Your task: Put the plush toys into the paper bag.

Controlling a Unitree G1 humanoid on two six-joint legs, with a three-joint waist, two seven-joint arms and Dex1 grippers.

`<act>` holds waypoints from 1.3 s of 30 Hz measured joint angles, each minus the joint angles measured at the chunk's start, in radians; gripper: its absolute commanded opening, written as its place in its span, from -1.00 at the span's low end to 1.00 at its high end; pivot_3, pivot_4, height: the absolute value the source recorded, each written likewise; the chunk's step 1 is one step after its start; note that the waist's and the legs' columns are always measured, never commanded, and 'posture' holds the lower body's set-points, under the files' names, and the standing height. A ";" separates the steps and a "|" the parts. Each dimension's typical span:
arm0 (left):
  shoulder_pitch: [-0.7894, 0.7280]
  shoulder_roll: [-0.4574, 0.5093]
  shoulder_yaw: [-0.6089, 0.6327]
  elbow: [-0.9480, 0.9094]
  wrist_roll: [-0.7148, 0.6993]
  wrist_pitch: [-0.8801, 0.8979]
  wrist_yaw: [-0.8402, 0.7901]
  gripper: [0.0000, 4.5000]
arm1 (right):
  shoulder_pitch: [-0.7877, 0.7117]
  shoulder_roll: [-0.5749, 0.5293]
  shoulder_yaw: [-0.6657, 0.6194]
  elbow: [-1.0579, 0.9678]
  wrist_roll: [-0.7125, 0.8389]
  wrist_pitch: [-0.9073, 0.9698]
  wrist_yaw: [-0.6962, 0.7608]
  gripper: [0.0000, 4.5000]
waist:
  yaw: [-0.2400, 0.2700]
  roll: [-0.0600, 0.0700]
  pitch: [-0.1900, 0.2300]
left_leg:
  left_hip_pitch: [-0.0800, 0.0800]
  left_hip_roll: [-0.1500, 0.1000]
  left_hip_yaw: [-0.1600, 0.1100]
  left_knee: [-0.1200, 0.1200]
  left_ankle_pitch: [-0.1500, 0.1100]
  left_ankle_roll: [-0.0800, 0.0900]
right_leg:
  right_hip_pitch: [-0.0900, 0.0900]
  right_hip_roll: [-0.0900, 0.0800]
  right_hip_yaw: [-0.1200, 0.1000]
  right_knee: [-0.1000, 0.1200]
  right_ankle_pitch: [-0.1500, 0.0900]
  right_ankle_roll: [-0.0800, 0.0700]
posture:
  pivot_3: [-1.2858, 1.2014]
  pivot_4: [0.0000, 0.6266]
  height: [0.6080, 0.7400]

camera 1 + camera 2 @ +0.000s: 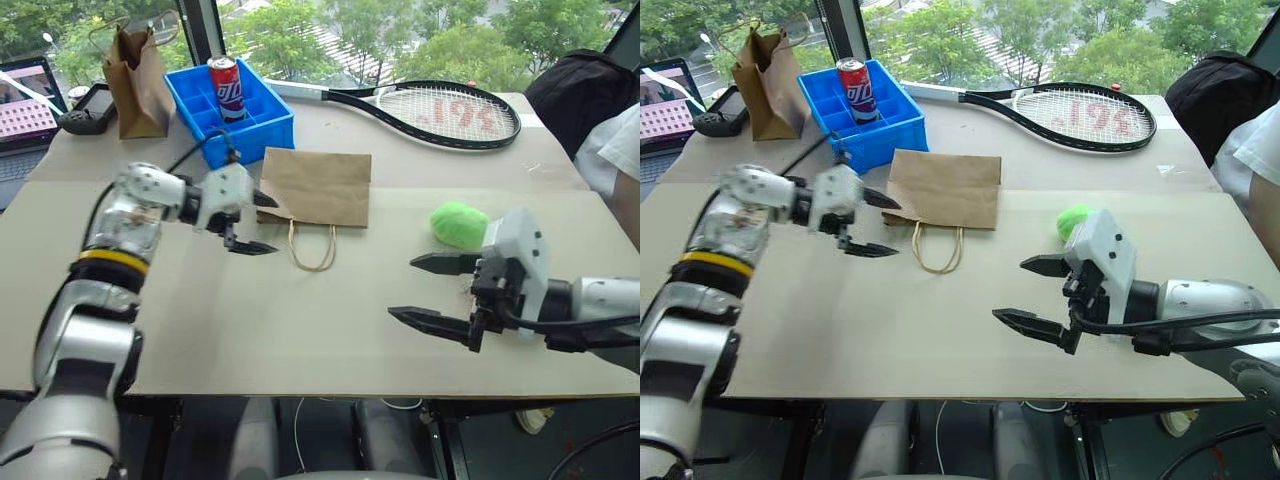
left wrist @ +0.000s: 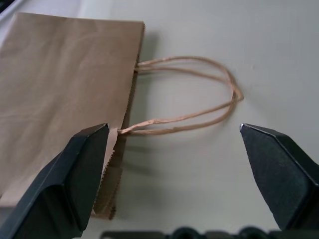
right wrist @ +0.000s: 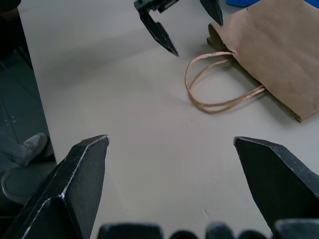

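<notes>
The table (image 1: 300, 330) carries the paper bag (image 1: 318, 186), lying flat with its handles toward the robot, and the green plush toy (image 1: 459, 224) lies well to its right. The left gripper (image 1: 258, 222) hovers wide open and empty at the bag's mouth; the right gripper (image 1: 425, 290), likewise spread and empty, hangs just beside the toy.

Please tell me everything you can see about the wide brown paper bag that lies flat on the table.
The paper bag is plain brown kraft paper, unprinted, lying flat and folded shut on the table. Its mouth faces the robot, with a zigzag-cut edge. Two tan twisted-cord handles lie on the table in front of it. The open left gripper hovers at its near left corner; contact is unclear.
</notes>
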 measured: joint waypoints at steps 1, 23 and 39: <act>-0.030 -0.033 -0.011 0.070 0.033 -0.064 0.012 1.00 | -0.001 0.000 -0.001 -0.002 0.005 0.000 -0.020 0.98 | 0.000 0.000 0.000 | 0.000 0.000 -0.001 -0.001 0.000 0.000 | 0.001 0.000 -0.001 -0.003 0.001 0.001 | 0.03 -0.52 -0.27; -0.160 -0.196 0.177 0.266 -0.063 0.095 -0.228 -0.97 | 0.185 0.000 0.000 -0.064 -0.039 0.004 -0.183 1.00 | -0.019 0.000 0.002 | 0.001 -0.002 -0.004 -0.002 0.001 0.003 | 0.006 0.000 -0.001 -0.006 0.002 0.004 | 0.03 -0.52 -0.27; 0.094 -0.209 0.261 -0.900 -0.532 1.607 0.185 -1.00 | 0.111 0.379 0.285 -0.052 -0.265 -0.063 -0.326 -0.07 | -0.021 0.003 0.004 | 0.011 -0.002 -0.007 -0.004 0.005 0.007 | 0.015 0.003 -0.001 -0.005 0.001 0.007 | 0.03 -0.52 -0.27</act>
